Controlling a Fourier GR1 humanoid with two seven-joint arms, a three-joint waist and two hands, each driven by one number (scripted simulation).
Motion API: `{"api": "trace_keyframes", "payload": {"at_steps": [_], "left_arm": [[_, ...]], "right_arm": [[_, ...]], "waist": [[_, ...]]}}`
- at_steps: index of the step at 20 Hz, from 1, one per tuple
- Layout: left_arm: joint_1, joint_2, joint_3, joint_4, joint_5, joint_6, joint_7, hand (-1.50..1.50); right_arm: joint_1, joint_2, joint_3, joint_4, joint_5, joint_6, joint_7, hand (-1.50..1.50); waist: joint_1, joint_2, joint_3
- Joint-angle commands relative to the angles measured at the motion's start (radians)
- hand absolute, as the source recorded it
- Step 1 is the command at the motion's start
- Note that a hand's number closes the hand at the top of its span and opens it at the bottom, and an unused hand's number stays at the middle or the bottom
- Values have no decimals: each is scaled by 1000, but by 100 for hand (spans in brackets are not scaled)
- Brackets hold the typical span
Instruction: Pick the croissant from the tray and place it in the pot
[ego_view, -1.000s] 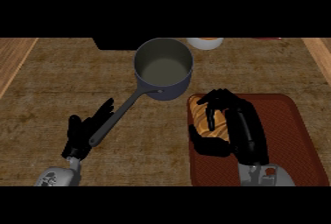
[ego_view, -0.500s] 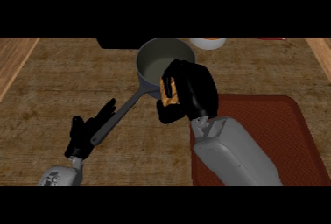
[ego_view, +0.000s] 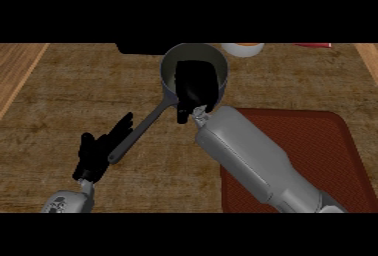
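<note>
Right hand (ego_view: 196, 85) over one pot (ego_view: 171, 59) (croissant hidden).

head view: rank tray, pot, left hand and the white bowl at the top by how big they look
1. tray, largest, though the right forearm covers part of it
2. pot with its handle
3. left hand, nearer the camera, so its rank is unsure
4. white bowl, smallest, cut off at the top

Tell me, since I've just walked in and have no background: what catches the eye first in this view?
The right hand stands out, a black shape stretched over the mouth of the grey pot at the top centre, hiding most of its inside; no croissant shows. Its grey forearm crosses the dark red tray at the lower right. The left hand rests open at the lower left, beside the pot's long handle.
</note>
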Motion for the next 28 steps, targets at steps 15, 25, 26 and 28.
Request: {"api": "trace_keyframes", "payload": {"at_steps": [15, 25, 26, 28], "left_arm": [[-60, -28, -30, -7, -16, -22, 31, 0], [-37, -45, -7, 17, -19, 16, 29, 0], [-34, -10, 23, 15, -14, 6, 7, 0], [7, -1, 15, 7, -13, -12, -8, 0]], "right_arm": [[-112, 1, 91, 241, -461, -226, 44, -150], [-113, 1, -54, 164, -507, -795, -87, -150], [-81, 1, -84, 159, -510, -840, -153, -150], [-63, 1, -117, 177, -507, -908, -185, -150]], "waist": [[68, 15, 2], [8, 1, 2], [0, 2, 2], [-9, -1, 2]]}}
